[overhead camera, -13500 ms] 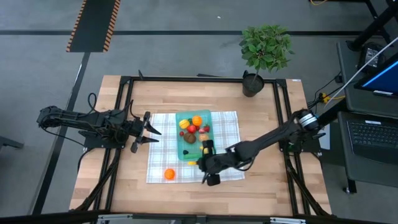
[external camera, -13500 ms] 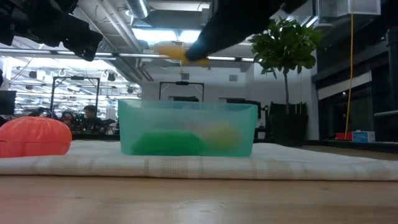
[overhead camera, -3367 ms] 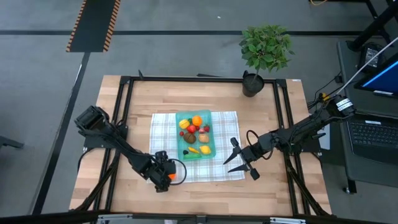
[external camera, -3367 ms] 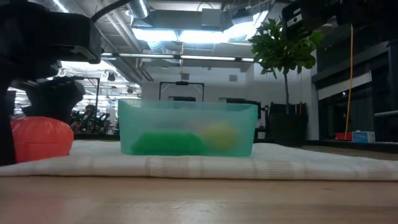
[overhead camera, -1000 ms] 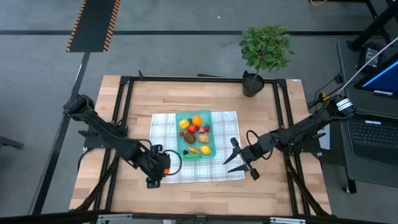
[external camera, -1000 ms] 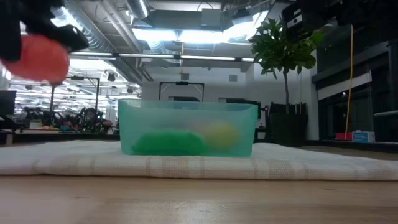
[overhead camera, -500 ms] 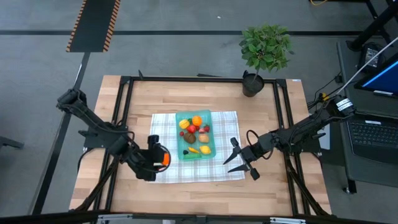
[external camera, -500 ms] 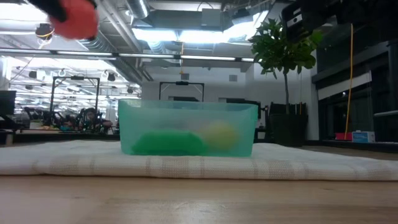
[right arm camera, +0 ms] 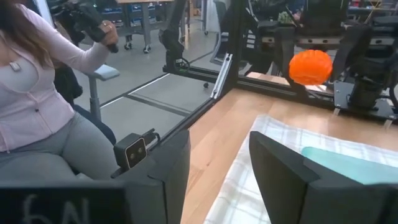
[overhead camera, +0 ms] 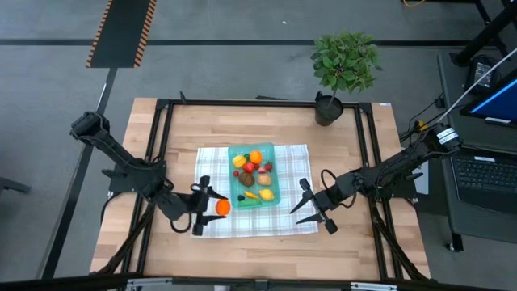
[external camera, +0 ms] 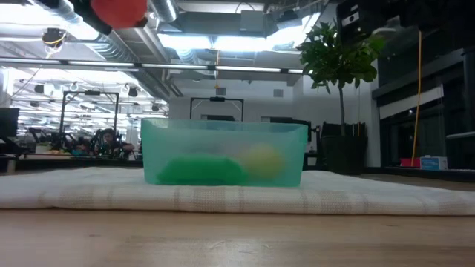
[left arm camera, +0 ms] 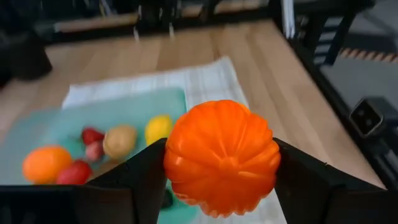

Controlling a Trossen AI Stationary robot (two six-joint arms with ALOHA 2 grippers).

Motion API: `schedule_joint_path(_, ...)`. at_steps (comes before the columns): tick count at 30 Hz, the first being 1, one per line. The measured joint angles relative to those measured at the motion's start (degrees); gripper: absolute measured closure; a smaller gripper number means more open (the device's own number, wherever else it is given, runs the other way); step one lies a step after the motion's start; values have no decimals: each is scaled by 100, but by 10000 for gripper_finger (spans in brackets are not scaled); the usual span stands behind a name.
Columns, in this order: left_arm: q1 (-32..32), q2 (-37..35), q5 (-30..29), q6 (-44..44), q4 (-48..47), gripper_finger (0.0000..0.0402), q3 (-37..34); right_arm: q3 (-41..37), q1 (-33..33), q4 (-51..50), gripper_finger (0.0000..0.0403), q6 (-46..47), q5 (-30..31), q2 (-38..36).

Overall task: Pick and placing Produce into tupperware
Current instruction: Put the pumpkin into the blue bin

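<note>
Orange pumpkin [left arm camera: 221, 157] sat clamped in my left gripper [overhead camera: 212, 208], lifted above the cloth [overhead camera: 294, 166] just beside the tub [overhead camera: 276, 196] so it could clear the wall, while my right gripper [overhead camera: 308, 202] waited apart on the tub's other side.

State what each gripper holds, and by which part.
The left gripper holds the orange toy pumpkin by its two opposite sides, lifted above the cloth. The right gripper holds nothing.
</note>
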Motion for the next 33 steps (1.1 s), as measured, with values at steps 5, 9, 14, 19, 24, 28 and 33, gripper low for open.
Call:
schedule_joint_path(5, 36, -319, 17, 560, 1594, 163, -811, 0, -1, 71, 235, -211, 0, 0)
schedule_joint_path(9, 125, -478, 209, 753, 2400, 163, -1307, 0, -1, 126, 235, -303, 0, 0)
schedule_joint_path(14, 235, -480, 497, 1246, 3142, 163, -1623, 0, 1, 125, 235, -299, 0, 0)
schedule_joint_path(19, 356, -478, 617, 1273, 3215, 163, -1719, 0, 0, 138, 235, -270, 0, 0)
schedule_joint_path(24, 545, -478, 609, 1273, 3303, 163, -1719, 0, -1, 151, 235, -266, 0, 0)
schedule_joint_path(28, 829, -476, 507, 969, 3370, 163, -1719, 0, -1, 155, 235, -263, 0, 0)
schedule_joint_path(33, 1191, -474, 92, 836, 3382, 163, -1719, 0, -1, 157, 235, -273, 0, 0)
